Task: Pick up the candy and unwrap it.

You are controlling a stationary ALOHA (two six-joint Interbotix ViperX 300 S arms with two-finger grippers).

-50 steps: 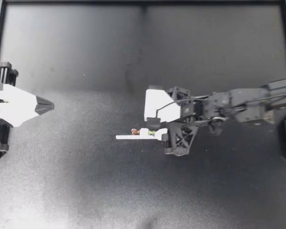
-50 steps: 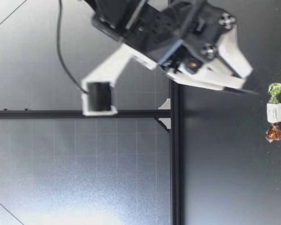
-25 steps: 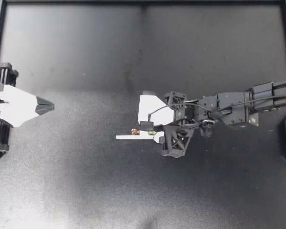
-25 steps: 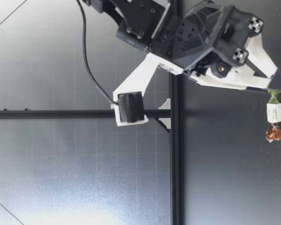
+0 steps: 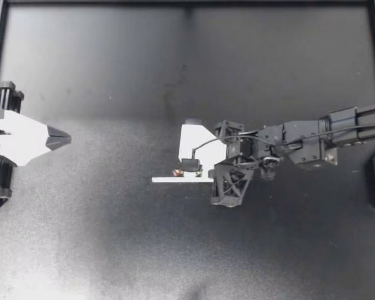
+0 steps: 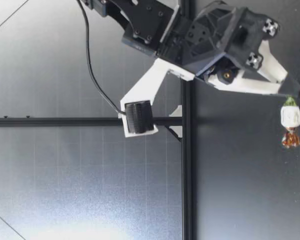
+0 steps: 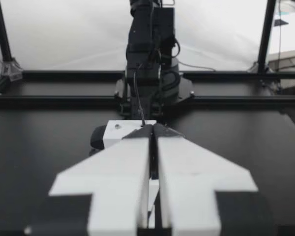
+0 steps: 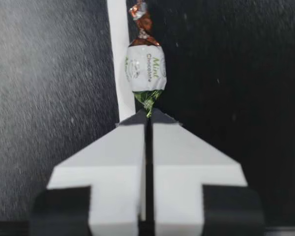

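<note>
Your right gripper mid-table, fingers pinched on the green twisted end of the white-wrapped candy, candy just beside the thin white strip, perhaps barely clear of the black tabletop, your left gripper at the left edge, closed on nothing.

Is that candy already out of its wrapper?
No, the candy is still fully wrapped in the right wrist view, covered in white around its middle with both ends twisted shut.
</note>
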